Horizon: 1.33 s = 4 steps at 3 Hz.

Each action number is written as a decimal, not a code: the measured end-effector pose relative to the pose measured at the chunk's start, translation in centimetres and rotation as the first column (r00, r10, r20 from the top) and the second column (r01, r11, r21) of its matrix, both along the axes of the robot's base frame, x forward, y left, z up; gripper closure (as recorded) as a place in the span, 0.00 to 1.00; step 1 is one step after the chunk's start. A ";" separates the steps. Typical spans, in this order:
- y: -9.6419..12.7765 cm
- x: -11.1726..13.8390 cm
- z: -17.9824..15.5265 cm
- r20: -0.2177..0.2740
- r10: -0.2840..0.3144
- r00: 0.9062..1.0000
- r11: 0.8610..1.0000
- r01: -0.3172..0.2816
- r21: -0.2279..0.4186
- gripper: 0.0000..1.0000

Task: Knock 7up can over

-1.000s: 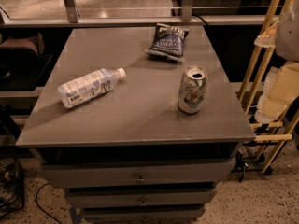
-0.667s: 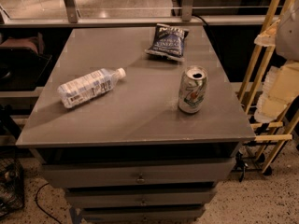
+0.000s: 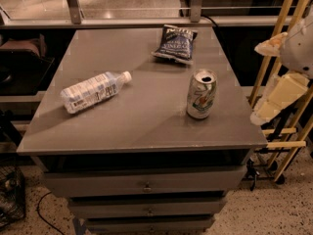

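The 7up can (image 3: 201, 94) stands upright on the right part of the grey table top (image 3: 146, 126), silvery-white with green and red markings and its opened top showing. My gripper (image 3: 274, 99) shows as cream and white parts at the right edge of the view, beyond the table's right edge and apart from the can, at about the can's height.
A clear plastic water bottle (image 3: 93, 91) lies on its side at the table's left. A dark blue chip bag (image 3: 175, 44) lies at the back right. A yellow wooden rack (image 3: 286, 146) stands right of the table. Drawers (image 3: 146, 186) sit under the top.
The arm at the right edge has shifted slightly left toward the table. The can, bottle and bag have not moved.
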State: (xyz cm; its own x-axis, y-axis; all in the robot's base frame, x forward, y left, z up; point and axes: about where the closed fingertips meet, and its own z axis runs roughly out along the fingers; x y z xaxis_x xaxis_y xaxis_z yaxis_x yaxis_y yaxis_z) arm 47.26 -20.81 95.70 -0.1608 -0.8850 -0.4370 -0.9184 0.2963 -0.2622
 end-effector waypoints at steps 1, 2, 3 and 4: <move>0.5 1.9 -2.0 0.017 0.014 1.000 0.988 -0.016 0.153 0.00; 0.9 3.3 -3.3 0.045 0.007 0.999 0.957 -0.020 0.290 0.00; 2.2 4.6 -5.0 0.066 0.020 0.998 0.915 -0.045 0.400 0.00; 2.9 5.7 -6.8 0.074 0.031 0.997 0.887 -0.062 0.458 0.00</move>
